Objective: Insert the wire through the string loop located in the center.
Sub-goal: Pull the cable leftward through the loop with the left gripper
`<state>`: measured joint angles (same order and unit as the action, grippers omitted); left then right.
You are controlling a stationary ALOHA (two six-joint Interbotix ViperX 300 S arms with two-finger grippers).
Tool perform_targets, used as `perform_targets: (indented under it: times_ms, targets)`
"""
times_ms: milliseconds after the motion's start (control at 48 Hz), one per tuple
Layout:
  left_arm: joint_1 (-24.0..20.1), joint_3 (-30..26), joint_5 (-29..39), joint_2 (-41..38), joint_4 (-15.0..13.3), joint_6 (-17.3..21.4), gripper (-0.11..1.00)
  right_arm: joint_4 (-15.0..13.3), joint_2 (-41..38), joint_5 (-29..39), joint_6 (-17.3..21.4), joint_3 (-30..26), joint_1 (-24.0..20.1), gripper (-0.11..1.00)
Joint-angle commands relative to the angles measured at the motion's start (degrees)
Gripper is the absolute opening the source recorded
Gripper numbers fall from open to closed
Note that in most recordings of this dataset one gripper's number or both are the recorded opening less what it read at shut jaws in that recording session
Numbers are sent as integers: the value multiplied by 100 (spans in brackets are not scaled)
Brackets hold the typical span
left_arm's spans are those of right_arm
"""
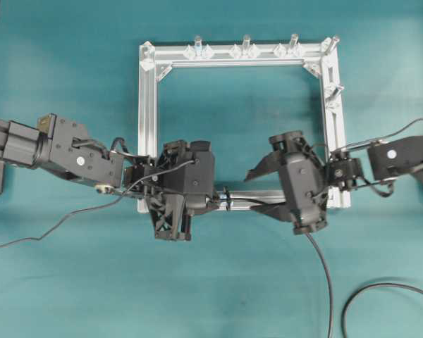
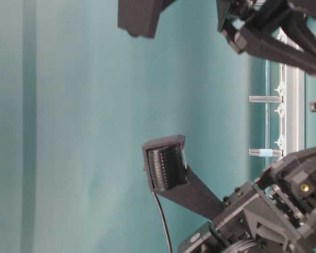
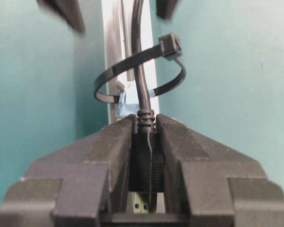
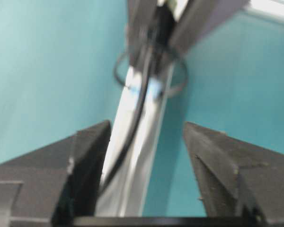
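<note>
The wire's plug (image 3: 144, 161) is clamped between the fingers of my left gripper (image 3: 146, 120), metal tip pointing back at the camera. From the plug the black wire (image 3: 138, 56) runs through the string loop (image 3: 168, 85), a black ring around the silver frame bar (image 3: 114, 56). In the overhead view my left gripper (image 1: 213, 198) sits just left of the loop (image 1: 225, 199). My right gripper (image 1: 262, 191) is open just right of it. In the right wrist view its fingers (image 4: 92, 146) straddle the bar (image 4: 132, 156) with the wire (image 4: 132, 127) lying along it, not gripped.
The square aluminium frame (image 1: 148, 105) carries silver metal upright pegs (image 1: 246, 44) along its far bar and right side. The wire trails off towards the front of the table (image 1: 324, 282) and curls at the front right (image 1: 381, 287). A thin arm cable (image 1: 56, 222) lies at the left.
</note>
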<state>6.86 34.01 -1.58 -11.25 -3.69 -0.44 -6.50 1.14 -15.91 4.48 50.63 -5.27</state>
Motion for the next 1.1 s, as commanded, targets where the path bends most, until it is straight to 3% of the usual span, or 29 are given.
perform_targets:
  times_ms: [0,375,1083]
  targets:
    - [0,-97,26,237,18,0,16,18,299,0,18,70,-18,66]
    - [-53,70,149,580,18,0,16,35,510,9,18,299,-18,66]
    - [-53,1143,598,1573,9,-62,16,35,501,26,26,299,-9,66]
